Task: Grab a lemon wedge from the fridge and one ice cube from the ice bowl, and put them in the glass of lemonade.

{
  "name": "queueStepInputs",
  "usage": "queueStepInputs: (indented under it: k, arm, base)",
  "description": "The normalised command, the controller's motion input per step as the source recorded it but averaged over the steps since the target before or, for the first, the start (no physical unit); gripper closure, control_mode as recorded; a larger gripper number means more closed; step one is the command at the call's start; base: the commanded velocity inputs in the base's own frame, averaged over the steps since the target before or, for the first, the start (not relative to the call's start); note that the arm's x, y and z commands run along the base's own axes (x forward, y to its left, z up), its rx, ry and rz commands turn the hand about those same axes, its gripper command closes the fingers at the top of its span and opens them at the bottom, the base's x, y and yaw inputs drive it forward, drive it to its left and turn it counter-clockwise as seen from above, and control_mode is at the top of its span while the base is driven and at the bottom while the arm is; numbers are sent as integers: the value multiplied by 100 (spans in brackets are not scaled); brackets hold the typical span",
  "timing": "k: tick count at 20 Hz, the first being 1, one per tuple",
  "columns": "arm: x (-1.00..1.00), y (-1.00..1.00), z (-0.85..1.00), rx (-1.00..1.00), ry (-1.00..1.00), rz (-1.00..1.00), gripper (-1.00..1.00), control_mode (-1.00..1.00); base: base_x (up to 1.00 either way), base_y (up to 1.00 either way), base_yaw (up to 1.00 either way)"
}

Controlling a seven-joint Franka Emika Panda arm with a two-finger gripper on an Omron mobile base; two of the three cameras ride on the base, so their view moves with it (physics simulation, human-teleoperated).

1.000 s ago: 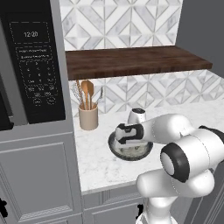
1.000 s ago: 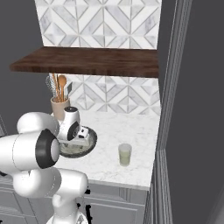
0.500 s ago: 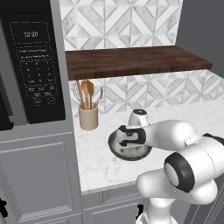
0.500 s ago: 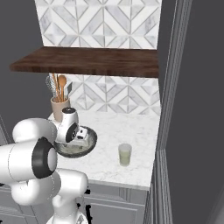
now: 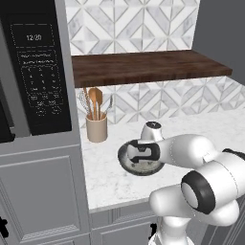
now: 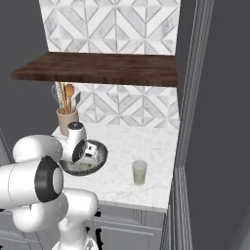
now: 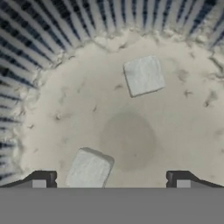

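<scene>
Step in hand: judged to be the ice pick-up; the gripper (image 7: 110,177) hangs low inside the ice bowl (image 5: 125,160), which sits at the centre of the left base view, on the white marble counter (image 5: 107,179).
Jaws: spread wide with nothing between them; only the two dark finger tips (image 7: 43,178) show at the bottom of the hand view.
Ice: two cubes lie in the bowl, the near cube (image 7: 89,169) at lower left beside the left tip, the far cube (image 7: 143,75) at upper centre, well apart from it.
Doing it well: the near cube sits off to the left of the gap, so the hand probably needs to shift that way until the cube is centred, then close on two flat opposite faces; one cube only.
Risk: the cube may skate on the glazed floor if a tip nudges it first.
Textures: cubes are pale, frosted, square-faced; bowl floor is speckled cream, its wall ribbed dark blue.
Glass of lemonade (image 6: 139,173): clear tumbler, lower centre of the right base view, well right of the bowl.
Lemon wedge: cannot tell where it is.
Nearby: beige utensil crock (image 5: 96,128) upper left of the bowl.
</scene>
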Motion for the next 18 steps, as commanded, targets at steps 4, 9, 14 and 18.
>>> queueStepInputs:
  k: [4,9,14,18]
  arm:
    - [8,0,-1,0,0,0,-100,-100]
    - [0,0,-3,0,0,0,-100,-100]
    - [0,0,0,0,0,0,-100,-100]
    - [0,0,0,0,0,0,-100,-100]
  base:
    - [0,0,0]
    - [0,0,0]
    - [0,0,0]
    - [0,0,0]
